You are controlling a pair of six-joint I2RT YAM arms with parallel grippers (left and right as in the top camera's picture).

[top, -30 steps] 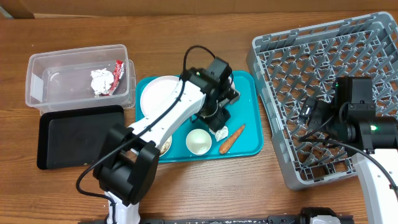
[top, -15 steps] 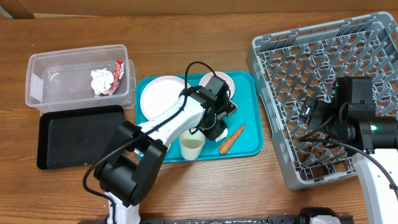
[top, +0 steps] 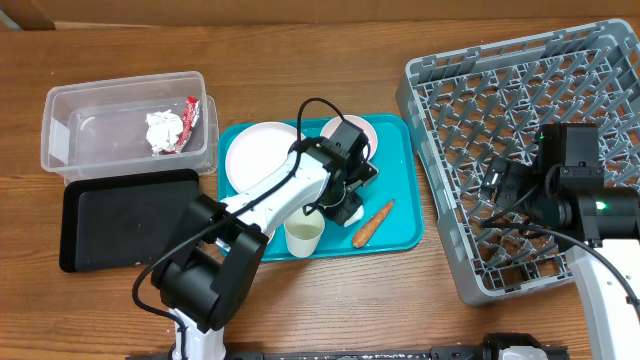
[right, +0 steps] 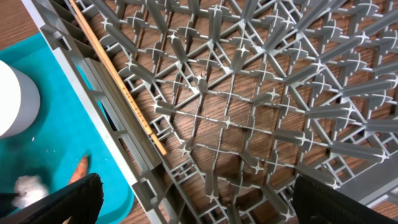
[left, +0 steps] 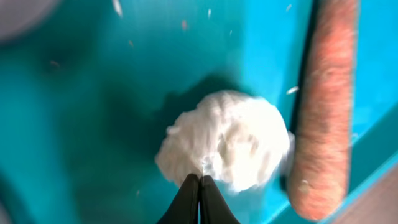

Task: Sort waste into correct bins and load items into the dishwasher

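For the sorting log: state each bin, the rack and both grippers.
Clear plastic rectangular tub: holds red snack wrapper, white paper wad.
Shallow black rectangular tray: empty.
Grey lattice dish rack: no dishes seen.
Left gripper: shut at edge of white crumpled napkin.
Right gripper: open.

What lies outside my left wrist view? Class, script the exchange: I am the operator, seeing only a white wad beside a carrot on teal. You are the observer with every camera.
Observer: A white cup stands on the teal tray near its front edge, left of the carrot.
Operator: Where does waste go?
Observer: A clear tub at the table's far left holds a crumpled napkin and a red wrapper.
Operator: And the other arm?
Observer: The right end effector hangs open over the grey dish rack.
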